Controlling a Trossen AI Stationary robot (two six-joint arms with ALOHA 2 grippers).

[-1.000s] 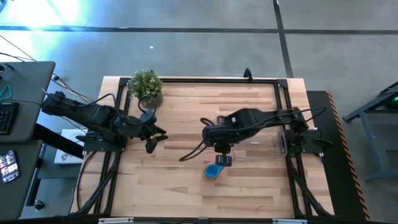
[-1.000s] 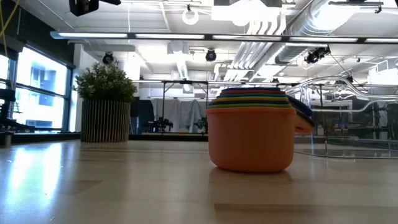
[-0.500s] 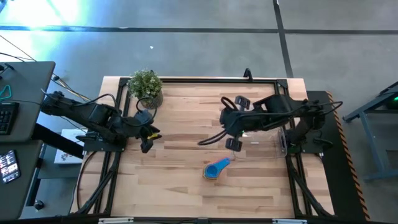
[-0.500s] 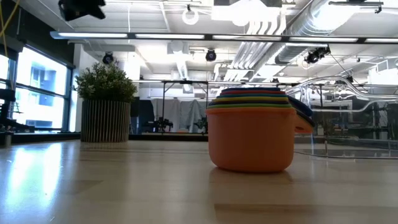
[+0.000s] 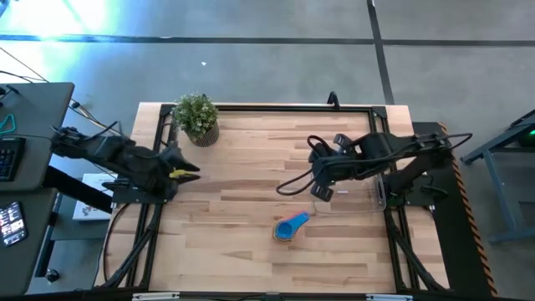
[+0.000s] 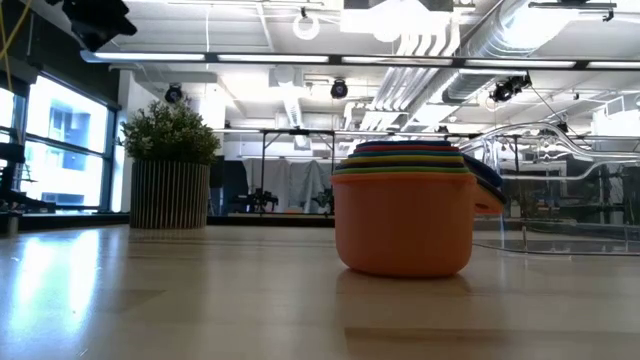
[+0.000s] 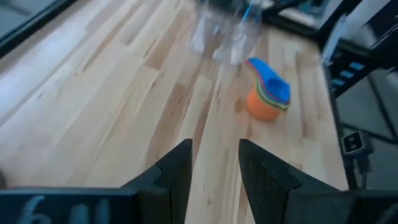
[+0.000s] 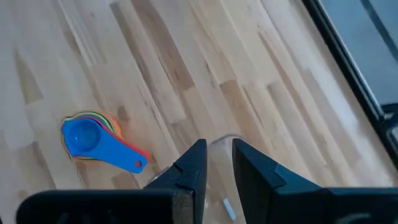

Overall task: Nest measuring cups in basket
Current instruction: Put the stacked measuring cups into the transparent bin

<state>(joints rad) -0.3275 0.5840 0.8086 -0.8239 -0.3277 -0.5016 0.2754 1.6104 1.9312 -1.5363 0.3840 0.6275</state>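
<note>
From above, the measuring cups [image 5: 290, 227] sit stacked on bare table [image 5: 242, 251], outside the basket [image 5: 368, 188]. At table level, the stack stands upright, orange outermost. Left wrist: the left gripper [image 7: 213, 163] hangs spread and empty near its edge. Right wrist: the right gripper [image 8: 217, 163] hovers narrow, pinching nothing. Nesting looks finished; next, draw the arms back to rest.

My cups [image 6: 405, 205] sit stacked: orange outside, blue [image 8: 93, 140] on top, green and red rims between. The table [image 5: 251, 192] is light striped wood.
</note>
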